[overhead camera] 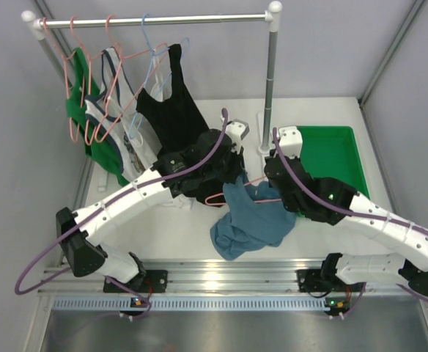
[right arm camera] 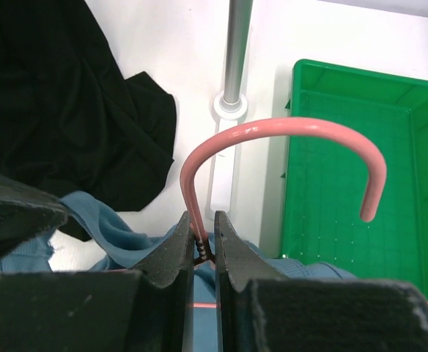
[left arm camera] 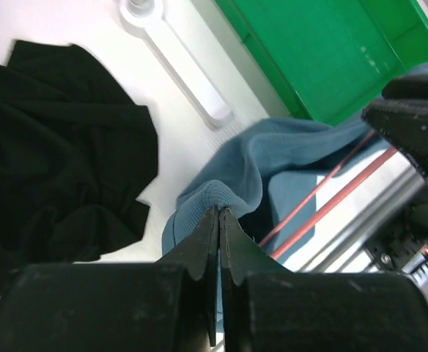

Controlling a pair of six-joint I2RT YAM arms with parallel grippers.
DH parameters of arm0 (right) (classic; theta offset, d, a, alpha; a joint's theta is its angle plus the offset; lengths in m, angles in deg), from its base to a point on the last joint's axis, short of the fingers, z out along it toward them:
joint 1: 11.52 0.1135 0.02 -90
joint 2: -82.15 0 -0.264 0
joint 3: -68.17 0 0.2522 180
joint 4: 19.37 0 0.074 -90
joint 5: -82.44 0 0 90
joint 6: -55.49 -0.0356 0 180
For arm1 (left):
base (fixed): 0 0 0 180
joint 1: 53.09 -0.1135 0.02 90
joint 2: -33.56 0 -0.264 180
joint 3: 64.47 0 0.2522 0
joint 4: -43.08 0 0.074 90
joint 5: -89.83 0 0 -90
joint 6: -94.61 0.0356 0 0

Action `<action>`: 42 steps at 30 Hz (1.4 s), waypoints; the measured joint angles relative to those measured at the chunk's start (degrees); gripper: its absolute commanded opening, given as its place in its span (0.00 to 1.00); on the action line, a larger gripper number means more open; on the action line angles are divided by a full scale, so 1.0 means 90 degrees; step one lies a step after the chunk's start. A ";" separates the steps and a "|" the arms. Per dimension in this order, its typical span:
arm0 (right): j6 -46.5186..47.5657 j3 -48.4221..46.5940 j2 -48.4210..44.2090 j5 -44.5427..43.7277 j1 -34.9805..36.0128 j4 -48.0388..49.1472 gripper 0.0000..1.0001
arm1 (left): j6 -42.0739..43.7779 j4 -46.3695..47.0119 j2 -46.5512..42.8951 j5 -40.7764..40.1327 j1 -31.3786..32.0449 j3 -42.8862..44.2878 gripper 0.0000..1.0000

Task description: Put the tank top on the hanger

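My right gripper [right arm camera: 203, 238] clamps the hanger [right arm camera: 287, 126] at its neck; my left gripper [left arm camera: 219, 220] pinches the top [left arm camera: 280, 147] just left of it.

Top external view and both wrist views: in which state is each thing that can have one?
tank top: crumpled, one edge pinched by the left gripper.
hanger: off the rail, neck held by the right gripper, hook free.
left gripper: shut on the tank top.
right gripper: shut on the hanger.
black top: hanging from the rail.
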 measured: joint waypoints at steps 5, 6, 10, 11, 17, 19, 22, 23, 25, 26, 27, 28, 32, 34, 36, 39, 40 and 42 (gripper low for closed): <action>-0.0010 0.0017 0.0000 0.0017 0.0000 0.0024 0.00 | -0.0005 0.0221 -0.0036 0.0758 -0.0146 -0.0413 0.21; -0.0015 0.0044 0.0000 0.0017 0.0000 0.0053 0.00 | -0.0022 0.0289 -0.0080 0.0860 -0.0151 -0.0525 0.25; -0.0017 0.0090 0.0044 0.0061 0.0002 0.0068 0.00 | -0.0044 0.0340 -0.0313 0.1105 -0.0151 -0.0789 0.37; -0.0017 0.0090 0.0063 0.0073 0.0002 0.0068 0.00 | -0.0041 0.0357 -0.0389 0.1144 -0.0151 -0.0811 0.37; -0.0022 0.0092 0.0138 0.0126 0.0002 0.0112 0.00 | 0.0202 0.0503 -0.1039 0.0942 -0.0151 -0.1052 0.43; -0.0024 0.0126 0.0131 0.0138 0.0002 0.0138 0.00 | 0.0357 0.0537 -0.1350 0.0733 -0.0151 -0.1246 0.45; -0.0027 0.0223 0.0078 0.0221 0.0002 0.0165 0.00 | 0.0614 0.0595 -0.1802 0.0515 -0.0155 -0.1591 0.47; -0.0027 0.0257 0.0051 0.0250 0.0002 0.0170 0.00 | 0.0712 0.0607 -0.1911 0.0517 -0.0165 -0.1700 0.47; -0.0027 0.0299 -0.0024 0.0306 0.0002 0.0155 0.00 | 0.0879 0.0680 -0.2084 0.0556 -0.0163 -0.1962 0.48; -0.0024 0.0301 -0.0053 0.0321 0.0002 0.0155 0.00 | 0.0952 0.0687 -0.2125 0.0619 -0.0163 -0.2069 0.48; -0.0024 0.0301 -0.0095 0.0342 0.0002 0.0158 0.00 | 0.1037 0.0690 -0.2132 0.0709 -0.0165 -0.2166 0.47; -0.0024 0.0301 -0.0131 0.0362 0.0002 0.0155 0.00 | 0.1105 0.0690 -0.2118 0.0794 -0.0165 -0.2246 0.47; -0.0019 0.0301 -0.0243 0.0415 0.0002 0.0158 0.00 | 0.1375 0.0695 -0.1987 0.1234 -0.0165 -0.2448 0.48; -0.0015 0.0301 -0.0270 0.0432 0.0002 0.0155 0.00 | 0.1440 0.0794 -0.1967 0.1401 -0.0165 -0.2540 0.49; -0.0012 0.0299 -0.0284 0.0442 0.0002 0.0155 0.00 | 0.1489 0.0903 -0.1967 0.1566 -0.0177 -0.2623 0.49; -0.0010 0.0299 -0.0284 0.0466 0.0002 0.0151 0.00 | 0.1552 0.1059 -0.1940 0.1826 -0.0202 -0.2676 0.49; -0.0007 0.0301 -0.0284 0.0466 0.0002 0.0151 0.00 | 0.1559 0.1115 -0.1923 0.1875 -0.0206 -0.2686 0.49; -0.0007 0.0301 -0.0284 0.0469 0.0002 0.0148 0.00 | 0.1598 0.1248 -0.1838 0.2030 -0.0216 -0.2703 0.49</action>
